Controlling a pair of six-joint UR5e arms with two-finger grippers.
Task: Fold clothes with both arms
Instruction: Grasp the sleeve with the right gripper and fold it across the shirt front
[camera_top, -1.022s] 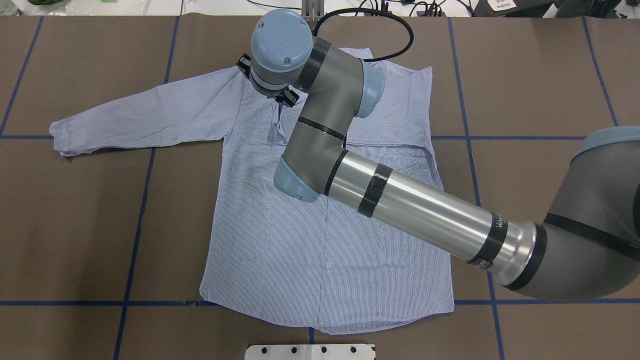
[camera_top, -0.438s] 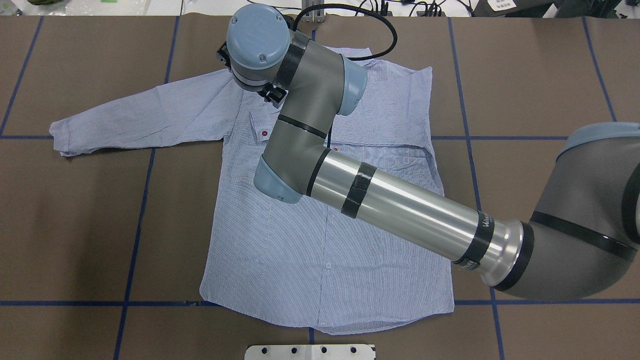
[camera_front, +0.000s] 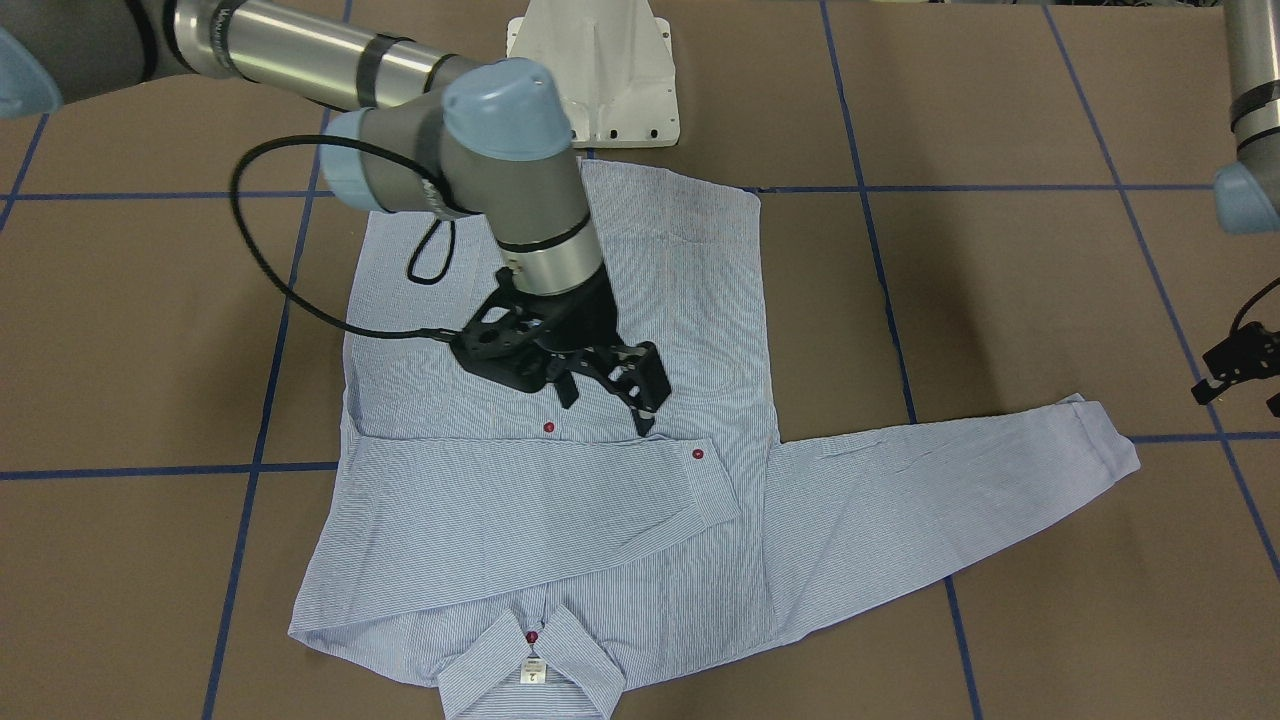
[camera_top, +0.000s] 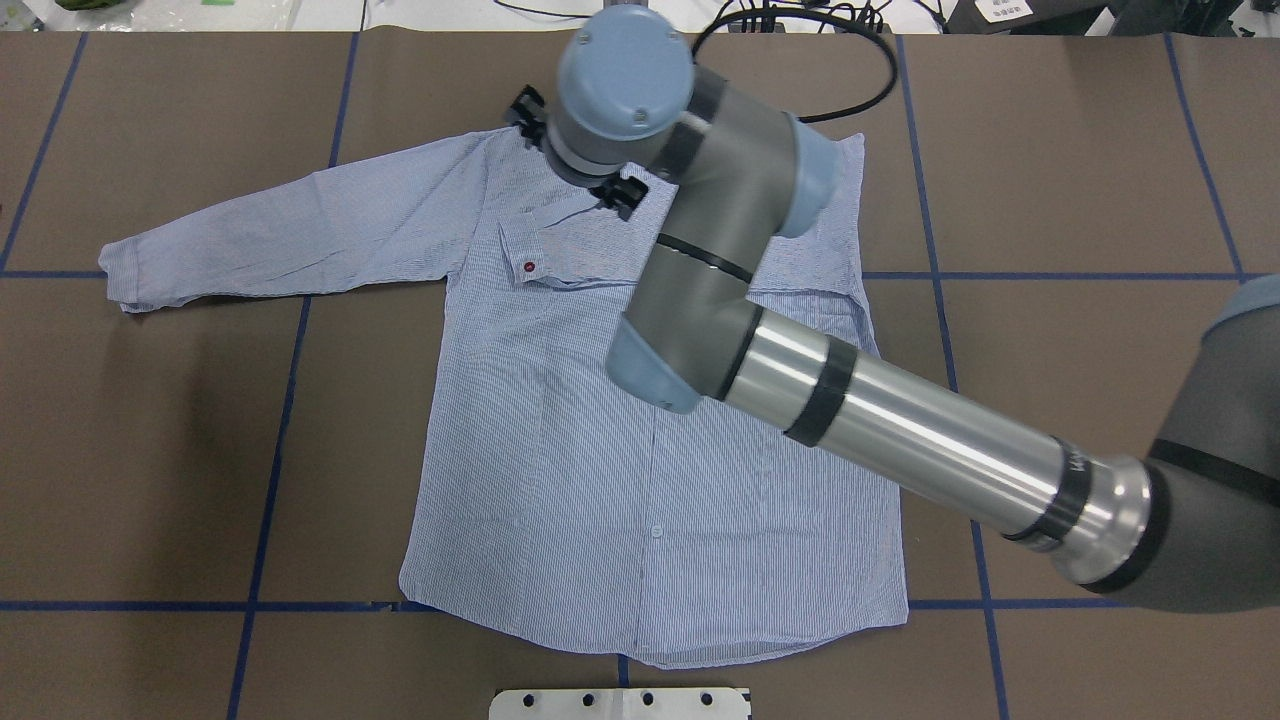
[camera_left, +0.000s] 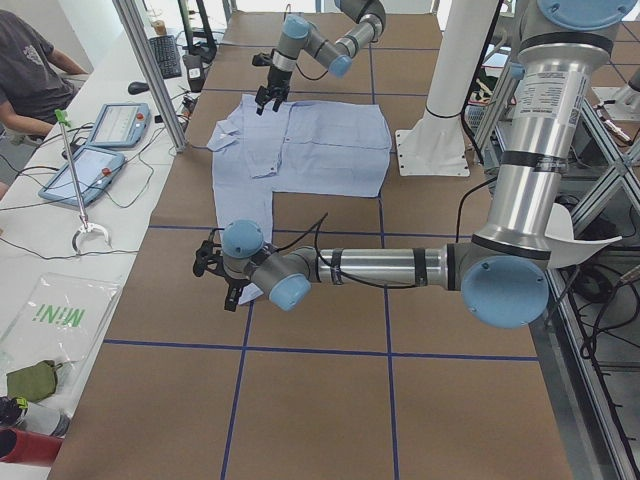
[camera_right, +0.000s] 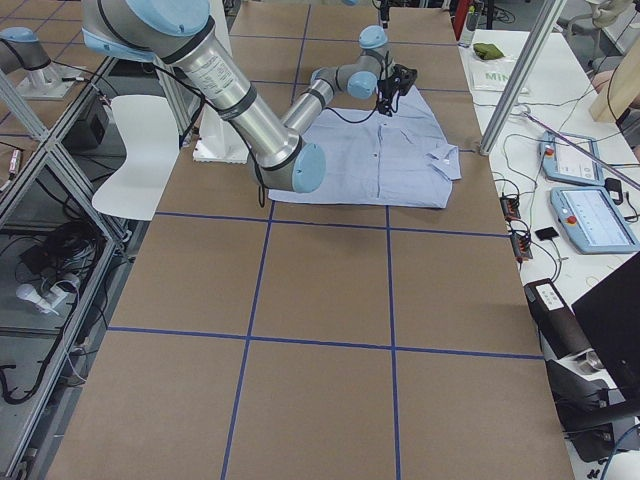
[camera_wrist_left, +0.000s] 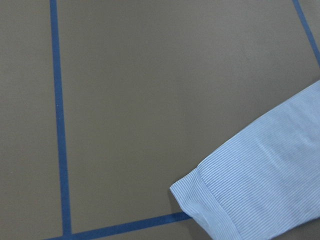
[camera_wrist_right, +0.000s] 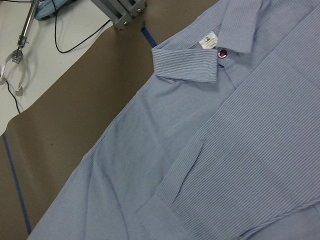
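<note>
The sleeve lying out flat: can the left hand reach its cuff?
Probably yes. The left hand hangs right by the cuff, with nothing between them. The right hand is away over the middle of the shirt.

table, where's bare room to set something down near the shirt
Widest bare table: the robot's left near corner, bordered by the outstretched sleeve and the shirt body. Also bare beyond the other side, though the right arm spans over it. Crowded at the chest, under the right gripper.
</note>
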